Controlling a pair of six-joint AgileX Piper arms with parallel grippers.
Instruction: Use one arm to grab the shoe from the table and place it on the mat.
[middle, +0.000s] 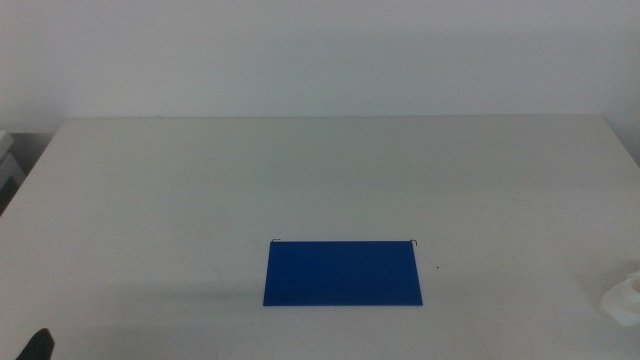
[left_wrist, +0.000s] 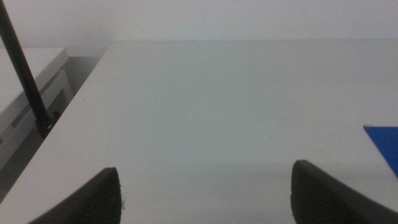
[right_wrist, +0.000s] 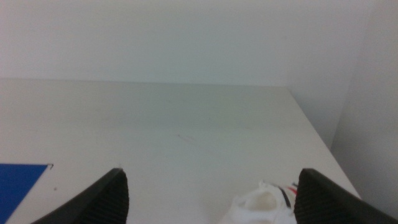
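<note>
Right gripper (right_wrist: 211, 199) hanging over table (right_wrist: 155, 124), jaws spread wide. Shoe (right_wrist: 264, 205) lying between jaws, nearer one. Mat (right_wrist: 18, 186) corner showing beside other jaw.

text: none legible | labels: none | numbers: none

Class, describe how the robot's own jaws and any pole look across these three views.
The left gripper and right gripper each show two dark, rounded jaws with a fine matte texture. A thin black pole stands beside the table. No lettering or arm body is visible.
</note>
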